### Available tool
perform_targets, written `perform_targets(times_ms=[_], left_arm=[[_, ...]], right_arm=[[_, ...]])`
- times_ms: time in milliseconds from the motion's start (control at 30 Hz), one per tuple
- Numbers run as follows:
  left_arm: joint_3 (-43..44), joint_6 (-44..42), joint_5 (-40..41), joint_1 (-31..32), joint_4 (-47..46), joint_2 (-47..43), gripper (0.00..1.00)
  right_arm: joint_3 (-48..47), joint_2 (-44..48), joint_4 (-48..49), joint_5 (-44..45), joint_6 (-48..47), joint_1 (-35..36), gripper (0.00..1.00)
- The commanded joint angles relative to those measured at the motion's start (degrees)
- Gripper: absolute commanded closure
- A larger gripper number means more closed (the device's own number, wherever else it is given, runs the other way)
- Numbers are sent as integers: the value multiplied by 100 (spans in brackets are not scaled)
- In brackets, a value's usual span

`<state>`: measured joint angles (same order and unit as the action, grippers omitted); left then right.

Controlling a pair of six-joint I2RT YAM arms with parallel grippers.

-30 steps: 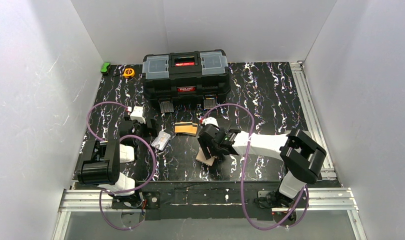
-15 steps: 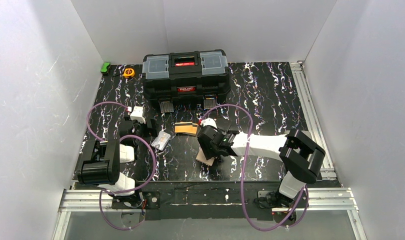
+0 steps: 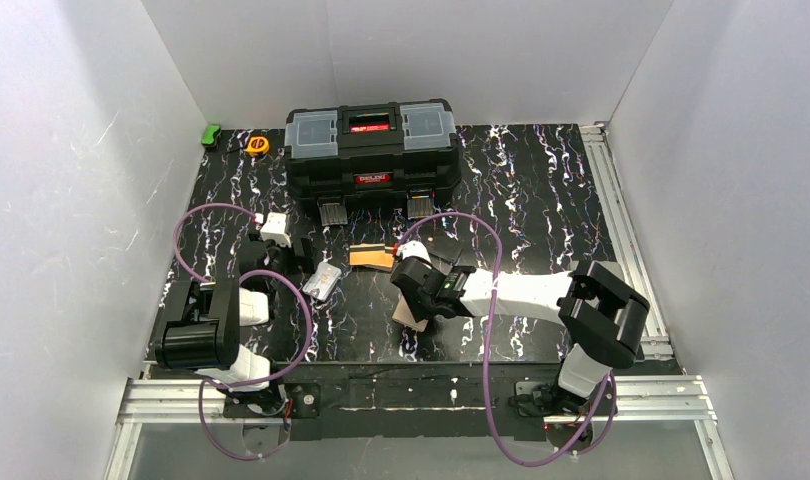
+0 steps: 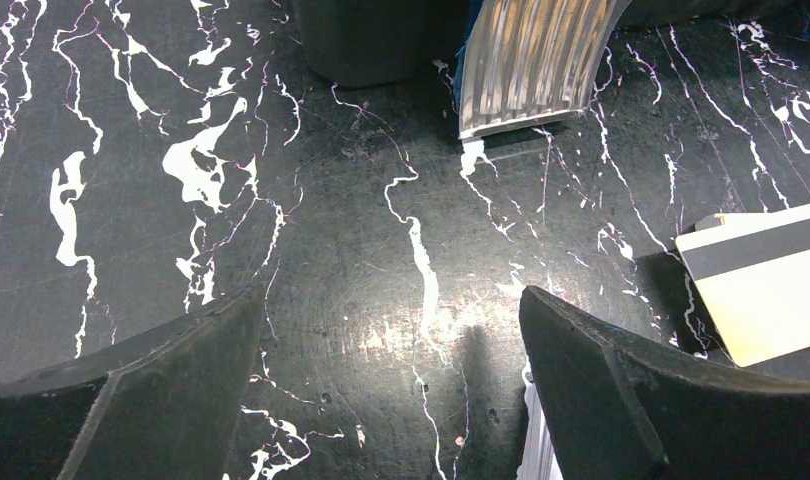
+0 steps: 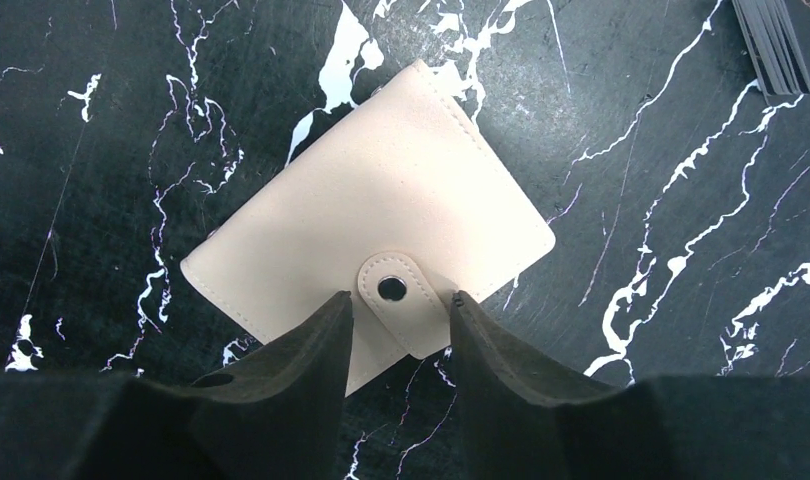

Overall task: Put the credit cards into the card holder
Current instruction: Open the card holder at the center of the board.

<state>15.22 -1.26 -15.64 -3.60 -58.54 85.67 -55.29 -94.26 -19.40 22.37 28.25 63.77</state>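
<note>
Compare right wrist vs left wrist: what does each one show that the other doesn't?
Right wrist only: the closed card holder, its snap tab fastened and flanked by the fingers of the right gripper; contact unclear. Left wrist only: a pale credit card with a dark stripe, at the right edge, and the left gripper open over bare table. Both: the black marbled table and each camera's own dark fingers.
</note>
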Motion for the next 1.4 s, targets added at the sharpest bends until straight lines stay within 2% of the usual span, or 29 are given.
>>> perform_targets(times_ms=[0, 133, 300, 467, 767, 833, 900, 967, 1100, 1167, 1267, 1300, 1367], left_arm=[[104, -24, 19, -19, -87, -54, 1], [104, -24, 17, -20, -86, -54, 1], [105, -24, 22, -26, -84, -57, 1], [104, -24, 13, -19, -93, -57, 1], [164, 9, -67, -48, 32, -137, 1], [452, -121, -461, -75, 873, -538, 1], [1172, -614, -1154, -77, 2580, -1016, 1], [2106, -1546, -2063, -74, 4548, -1324, 1], [3396, -1597, -2325, -77, 6398, -1784, 1], [3731, -1280, -2850, -76, 6897, -1977, 1], [3763, -418, -3793, -23, 6859, -2092, 1], [3693, -294, -4255, 72, 6814, -2059, 1], [3552, -405, -4327, 550, 6846, -2072, 1]], right_arm=[[139, 4, 3, 35, -8, 22, 55], [106, 67, -34, 36, -54, 30, 62], [10, 181, -179, 95, -89, 30, 76], [-30, 390, -308, 110, -83, 46, 99], [-50, 799, -499, 219, -97, 92, 99], [-29, 892, -527, 267, -75, 120, 99], [-18, 978, -541, 329, -93, 155, 99], [-49, 1028, -551, 394, -180, 193, 99], [-224, 1086, -549, 696, -410, 327, 99], [-330, 1152, -556, 818, -485, 414, 99], [-474, 1313, -509, 1009, -577, 548, 99], [-521, 1358, -492, 1055, -637, 588, 99], [-597, 1485, -416, 1122, -702, 631, 99]])
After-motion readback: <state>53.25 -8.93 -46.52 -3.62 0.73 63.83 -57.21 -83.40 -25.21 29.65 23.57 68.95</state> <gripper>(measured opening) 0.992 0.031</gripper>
